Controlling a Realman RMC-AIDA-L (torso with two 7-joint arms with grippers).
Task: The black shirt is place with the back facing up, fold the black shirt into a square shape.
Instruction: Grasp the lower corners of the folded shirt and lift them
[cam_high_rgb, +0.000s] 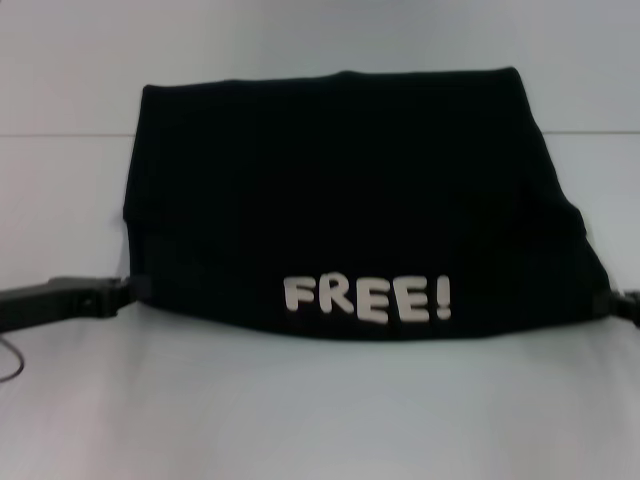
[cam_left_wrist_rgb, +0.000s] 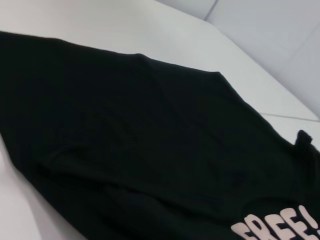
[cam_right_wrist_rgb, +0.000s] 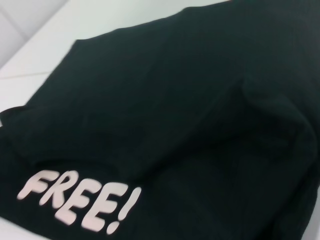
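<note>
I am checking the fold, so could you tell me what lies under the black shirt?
The black shirt lies on the white table. Anything beneath its folded layers is covered.

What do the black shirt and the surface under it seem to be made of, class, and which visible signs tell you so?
The black shirt looks like soft matte knit fabric, probably cotton: it drapes, creases and folds over itself. Its FREE! lettering seems a smooth cream print laid on the cloth. The table looks hard, smooth and pale with a slight sheen, perhaps laminate.
</note>
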